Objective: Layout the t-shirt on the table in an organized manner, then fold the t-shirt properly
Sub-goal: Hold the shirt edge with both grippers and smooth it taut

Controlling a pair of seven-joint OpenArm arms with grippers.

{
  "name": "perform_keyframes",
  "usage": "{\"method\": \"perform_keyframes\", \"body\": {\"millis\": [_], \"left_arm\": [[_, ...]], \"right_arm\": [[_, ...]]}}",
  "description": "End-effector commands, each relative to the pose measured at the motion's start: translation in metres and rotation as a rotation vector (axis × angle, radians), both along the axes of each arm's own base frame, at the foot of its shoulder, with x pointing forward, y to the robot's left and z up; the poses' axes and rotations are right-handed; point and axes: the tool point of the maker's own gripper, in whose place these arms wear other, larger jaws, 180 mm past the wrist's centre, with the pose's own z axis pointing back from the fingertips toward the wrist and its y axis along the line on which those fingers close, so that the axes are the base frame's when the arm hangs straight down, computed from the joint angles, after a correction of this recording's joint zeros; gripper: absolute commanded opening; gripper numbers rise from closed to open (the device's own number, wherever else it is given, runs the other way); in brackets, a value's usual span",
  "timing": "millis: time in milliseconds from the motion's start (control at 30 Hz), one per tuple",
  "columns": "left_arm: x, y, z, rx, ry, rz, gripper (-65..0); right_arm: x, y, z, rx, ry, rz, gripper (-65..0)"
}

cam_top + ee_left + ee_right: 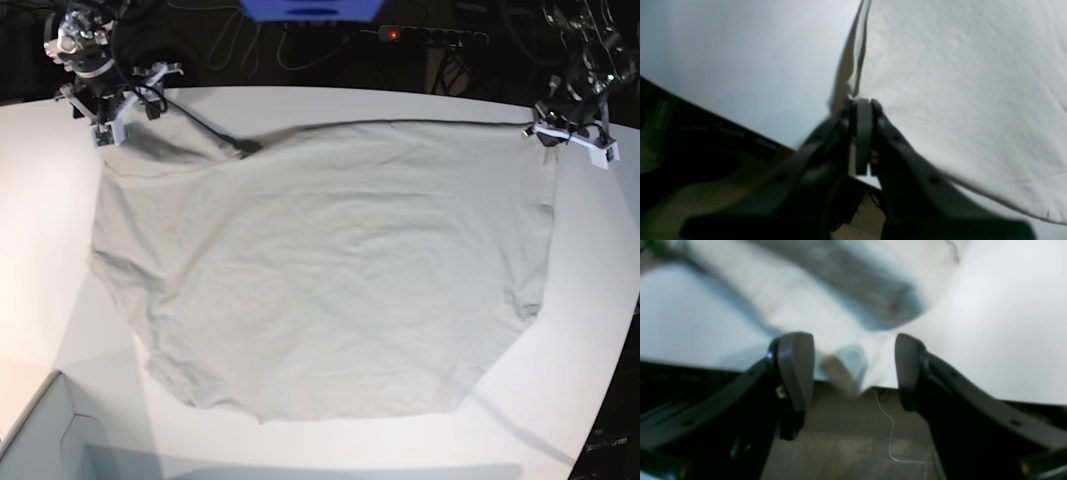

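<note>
Beige-grey cloth: the t-shirt [330, 270] lies spread wide over the white table [40, 230], its far edge running along the table's back rim between the two arms, its near edge rounded and wrinkled.
Left arm pose: reaches down at the far corner on the base view's right, with the left gripper [863, 106] at the shirt's corner by the table's edge.
Left gripper state: jaws pressed together, pinching a raised fold of the t-shirt's edge; the fabric rises in a thin ridge straight up from the fingertips.
Right arm pose: sits at the far corner on the base view's left, with the right gripper [853, 370] over the table's edge.
Right gripper state: jaws stand wide apart, nothing clamped between them; blurred cloth lies just beyond and between the pads [796, 366].
Hard to make out: the right wrist view is smeared, so whether a pad touches the cloth cannot be told; a dark grey band across the fabric there is unclear.
Cut off: both arms leave the base view at its top.
Other: a grey box corner [40, 440] shows at the base view's lower left.
</note>
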Motion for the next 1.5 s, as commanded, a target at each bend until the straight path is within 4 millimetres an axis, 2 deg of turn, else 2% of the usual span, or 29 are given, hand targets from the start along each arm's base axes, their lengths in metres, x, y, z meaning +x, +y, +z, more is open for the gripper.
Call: {"method": "perform_keyframes", "body": {"millis": [0,200,367,500,733,933,1000,1133,1300,1467], "left_arm": [[0.006,0.009,0.009,0.025,-0.029,-0.001,-65.0],[0.005,0.009,0.009,0.026,-0.029,0.0,-65.0],[0.005,0.009,0.009,0.026,-0.029,0.0,-65.0],[0.005,0.009,0.009,0.026,-0.029,0.0,-65.0],[0.005,0.01,0.01,0.028,-0.029,0.001,-65.0],[0.005,0.01,0.01,0.028,-0.029,0.001,-65.0],[0.007,0.01,0.012,0.032,-0.036,-0.001,-65.0],[0.008,0.015,0.015,0.043,-0.038,-0.004,-65.0],[0.008,0.018,0.017,0.046,-0.041,0.001,-65.0],[0.004,0.027,0.02,0.055,-0.048,0.029,-65.0]], "right_arm": [[0.008,-0.007,0.006,-0.009,-0.035,-0.006,-26.9],[0.01,-0.025,-0.011,0.007,-0.009,-0.053,-26.9],[0.009,-0.021,-0.015,0.02,0.0,-0.05,-27.0],[0.02,-0.017,-0.014,0.052,-0.032,-0.059,-29.3],[0.026,-0.016,-0.012,0.061,-0.047,-0.062,-41.3],[0.024,-0.017,-0.013,0.058,-0.043,-0.064,-63.9],[0.022,-0.019,-0.012,0.055,-0.041,-0.068,-65.0],[0.027,-0.025,0.0,0.028,-0.07,-0.071,-65.0],[0.032,-0.043,0.029,-0.028,-0.144,-0.131,-65.0],[0.034,-0.048,0.049,-0.077,-0.183,-0.122,-65.0]]}}
